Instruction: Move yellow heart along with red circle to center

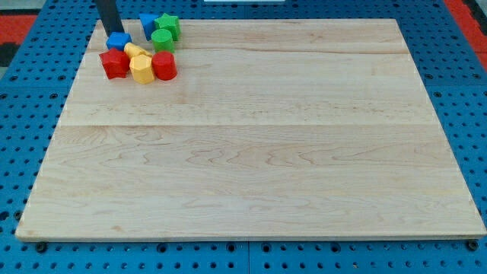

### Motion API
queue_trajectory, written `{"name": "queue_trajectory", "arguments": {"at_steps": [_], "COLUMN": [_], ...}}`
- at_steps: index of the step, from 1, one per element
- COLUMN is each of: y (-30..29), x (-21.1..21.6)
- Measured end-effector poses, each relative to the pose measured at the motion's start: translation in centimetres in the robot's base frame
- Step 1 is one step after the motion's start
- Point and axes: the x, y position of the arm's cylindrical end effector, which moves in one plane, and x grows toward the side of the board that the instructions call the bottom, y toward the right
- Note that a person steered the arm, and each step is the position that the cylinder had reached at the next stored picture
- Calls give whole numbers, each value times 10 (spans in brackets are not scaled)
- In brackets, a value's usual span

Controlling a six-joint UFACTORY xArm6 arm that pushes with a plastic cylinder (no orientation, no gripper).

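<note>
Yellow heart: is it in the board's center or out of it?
Out. The yellow heart sits at the view's top left, touching the red circle, near my tip.

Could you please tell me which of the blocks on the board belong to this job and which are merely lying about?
Belonging to the job:
yellow heart
red circle
my tip, just above the blue block at the cluster's top left

Merely lying about:
red block
small yellow block
blue block
second blue block
green circle
green star
</note>
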Motion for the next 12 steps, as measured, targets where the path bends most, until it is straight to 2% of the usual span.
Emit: {"name": "queue_trajectory", "arguments": {"at_steps": [1,3,6,7,8,9,11,12], "y": [-17,-68,-57,-23,18,35,146,152], "x": [27,23,63,73,41,50,83,111]}}
